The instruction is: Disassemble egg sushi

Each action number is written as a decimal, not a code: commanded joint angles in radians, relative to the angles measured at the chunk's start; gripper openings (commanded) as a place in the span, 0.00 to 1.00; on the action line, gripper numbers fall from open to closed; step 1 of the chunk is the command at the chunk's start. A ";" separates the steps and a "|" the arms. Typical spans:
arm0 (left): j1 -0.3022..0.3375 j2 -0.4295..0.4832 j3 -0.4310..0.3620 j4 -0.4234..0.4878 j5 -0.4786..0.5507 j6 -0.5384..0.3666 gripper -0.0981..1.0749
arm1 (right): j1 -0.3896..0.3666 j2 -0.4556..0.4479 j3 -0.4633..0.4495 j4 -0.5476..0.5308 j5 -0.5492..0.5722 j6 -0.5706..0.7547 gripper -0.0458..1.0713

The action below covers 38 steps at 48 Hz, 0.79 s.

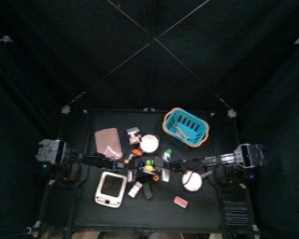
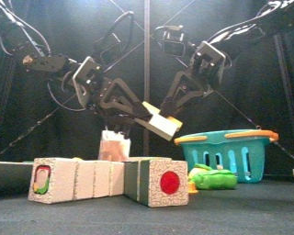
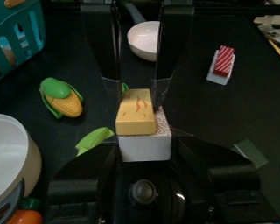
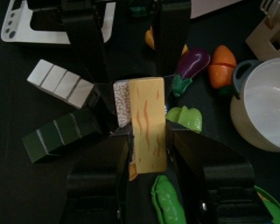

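The egg sushi (image 2: 162, 120), a yellow egg slab on a white rice block, hangs above the middle of the table between both arms. In the left wrist view the egg sushi (image 3: 142, 124) sits between my left gripper's (image 3: 136, 131) jaws, which press the white rice at its sides. In the right wrist view the yellow egg (image 4: 149, 122) lies lengthwise between my right gripper's (image 4: 145, 131) jaws, which close in against its two long sides. The left gripper (image 2: 140, 112) comes from the left and the right gripper (image 2: 180, 103) from the right, tips meeting at the sushi.
A teal basket (image 2: 231, 151) stands at the right rear. A white bowl (image 4: 265, 96), corn (image 3: 59, 96), an eggplant (image 4: 192, 63) and a carrot (image 4: 222, 66) lie below the arms. Other sushi blocks (image 2: 76, 179) and a dark roll (image 2: 162, 182) stand at the front edge.
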 commanded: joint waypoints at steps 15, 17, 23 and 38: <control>0.003 -0.020 -0.008 0.002 -0.011 0.000 0.66 | -0.008 -0.029 -0.003 0.015 -0.006 0.003 0.56; 0.003 -0.020 -0.006 0.002 -0.011 0.002 0.65 | -0.009 -0.031 0.000 0.017 -0.005 0.003 0.56; 0.009 -0.021 -0.009 0.002 -0.017 0.000 0.64 | -0.009 -0.031 -0.002 0.015 -0.006 0.003 0.55; 0.012 -0.020 0.002 0.000 -0.061 -0.002 0.45 | -0.008 -0.031 0.002 0.015 -0.006 0.003 0.52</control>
